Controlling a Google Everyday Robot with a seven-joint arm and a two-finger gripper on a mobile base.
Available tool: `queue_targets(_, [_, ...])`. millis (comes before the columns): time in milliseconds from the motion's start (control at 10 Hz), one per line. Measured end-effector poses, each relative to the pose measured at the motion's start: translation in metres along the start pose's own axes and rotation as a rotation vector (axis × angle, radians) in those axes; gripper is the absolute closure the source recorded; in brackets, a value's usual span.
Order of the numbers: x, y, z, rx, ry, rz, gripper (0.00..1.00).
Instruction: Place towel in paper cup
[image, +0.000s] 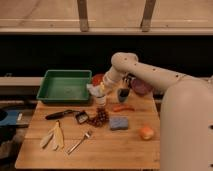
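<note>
Jaws are opening on the towel (95, 90), a pale crumpled wad being let go by the gripper (101, 89) at the near end of the white arm (145, 72). Straight beneath the jaws stands the paper cup (100, 100), its mouth just under the hanging cloth; whether the towel already touches the rim I cannot tell.

By my reading the step in hand is the release of the towel into the cup, late in the task. Next comes moving the open jaws clear of the cloth; a light cup may tip if nudged sideways.

Left of the jaws sits the green tray (65, 86); just behind them, a red bowl (98, 79). Below and toward the camera lie grapes (99, 118), a blue sponge (118, 123), a carrot (122, 107), and an orange (146, 132) on the wooden table (110, 150).
</note>
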Motion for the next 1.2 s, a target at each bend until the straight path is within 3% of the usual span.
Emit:
queue_targets(300, [-0.005, -0.004, -0.015, 0.01, -0.036, 0.007, 0.2])
queue_targets(600, [-0.014, -0.008, -0.049, 0.025, -0.124, 0.016, 0.2])
queue_targets(1000, [-0.027, -0.008, -0.13, 0.053, -0.342, 0.034, 0.2])
queue_targets(1100, [-0.027, -0.008, -0.141, 0.057, -0.377, 0.036, 0.2])
queue_targets(1200, [-0.028, -0.008, -0.143, 0.058, -0.383, 0.035, 0.2])
